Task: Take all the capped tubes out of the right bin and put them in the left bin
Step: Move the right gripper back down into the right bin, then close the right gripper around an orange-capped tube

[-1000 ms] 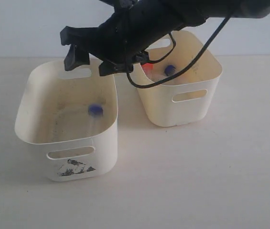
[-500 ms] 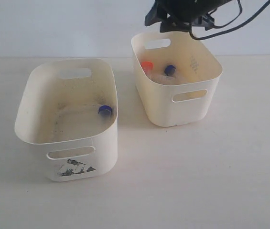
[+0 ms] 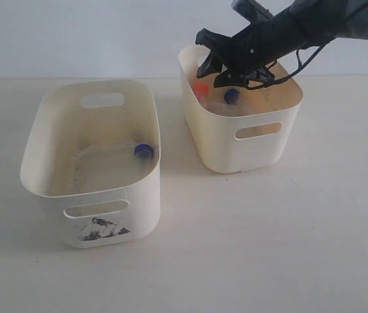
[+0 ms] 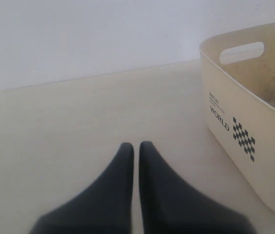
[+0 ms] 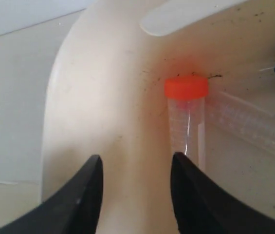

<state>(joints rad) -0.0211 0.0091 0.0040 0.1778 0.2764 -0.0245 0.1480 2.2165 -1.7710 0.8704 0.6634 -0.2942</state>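
The right bin (image 3: 217,145) holds an orange-capped tube (image 3: 200,89) leaning in its far left corner and a blue-capped tube (image 3: 232,96) beside it. My right gripper (image 3: 213,73) hangs open just above that corner, nothing between its fingers. In the right wrist view the orange-capped tube (image 5: 186,88) stands just past one fingertip of the right gripper (image 5: 137,163), outside the gap, with a clear tube (image 5: 247,122) lying next to it. The left bin (image 3: 138,215) holds one blue-capped tube (image 3: 143,151). My left gripper (image 4: 133,146) is shut and empty above the table, beside the left bin (image 4: 234,131).
A black cable (image 3: 299,62) loops from the right arm over the right bin's rim. The two bins stand a hand's width apart on a pale table (image 3: 268,248). A white wall (image 3: 73,32) runs behind them.
My right arm has swung from above the left bin across to the right bin and dipped towards its far left corner. The blue-capped tube has settled against the left bin's right wall.
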